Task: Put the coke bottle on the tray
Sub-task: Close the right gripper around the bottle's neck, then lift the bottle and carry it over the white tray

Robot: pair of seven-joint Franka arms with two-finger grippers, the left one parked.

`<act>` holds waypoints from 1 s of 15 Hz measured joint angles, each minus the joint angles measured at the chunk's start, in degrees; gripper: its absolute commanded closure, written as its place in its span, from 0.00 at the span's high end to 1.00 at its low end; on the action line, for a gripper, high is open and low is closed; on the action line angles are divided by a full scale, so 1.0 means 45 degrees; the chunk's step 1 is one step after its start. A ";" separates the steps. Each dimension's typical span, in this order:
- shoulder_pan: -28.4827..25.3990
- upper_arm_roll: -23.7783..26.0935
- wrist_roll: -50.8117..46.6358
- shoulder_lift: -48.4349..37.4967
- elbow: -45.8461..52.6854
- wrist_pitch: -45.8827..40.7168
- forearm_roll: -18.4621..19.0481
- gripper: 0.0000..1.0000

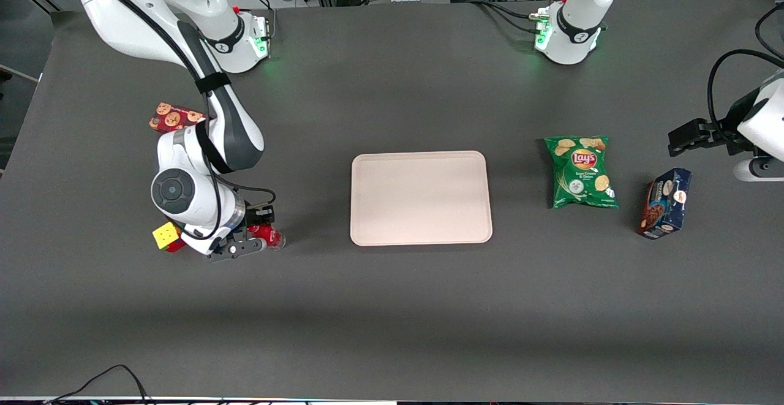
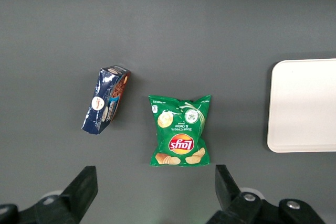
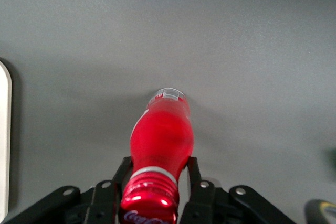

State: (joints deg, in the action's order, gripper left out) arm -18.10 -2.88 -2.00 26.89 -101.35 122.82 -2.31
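Observation:
The coke bottle stands on the dark table toward the working arm's end, its clear base down. My right gripper is at its top, and its two fingers hold the bottle by the red cap and neck. In the right wrist view the bottle runs away from the gripper, each finger against a side of it. The pale pinkish tray is bare, and its rim shows at the picture's edge. A stretch of table separates bottle and tray.
A puzzle cube sits right beside my wrist, away from the tray. A red cookie box lies farther from the front camera. A green Lay's bag and a blue box lie toward the parked arm's end.

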 measured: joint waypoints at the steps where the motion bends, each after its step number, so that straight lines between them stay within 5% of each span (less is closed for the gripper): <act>1: 0.0000 0.0010 0.0006 0.0000 0.0005 0.0000 0.0001 0.00; 6: -0.0016 0.0304 0.0021 -0.0137 0.0483 -0.0481 0.0001 0.00; 15: -0.0030 0.0599 0.0021 -0.1241 0.4662 -0.5674 -0.0008 0.00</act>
State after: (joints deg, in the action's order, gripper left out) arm -18.24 -0.18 -1.90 21.31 -80.37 97.28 -2.35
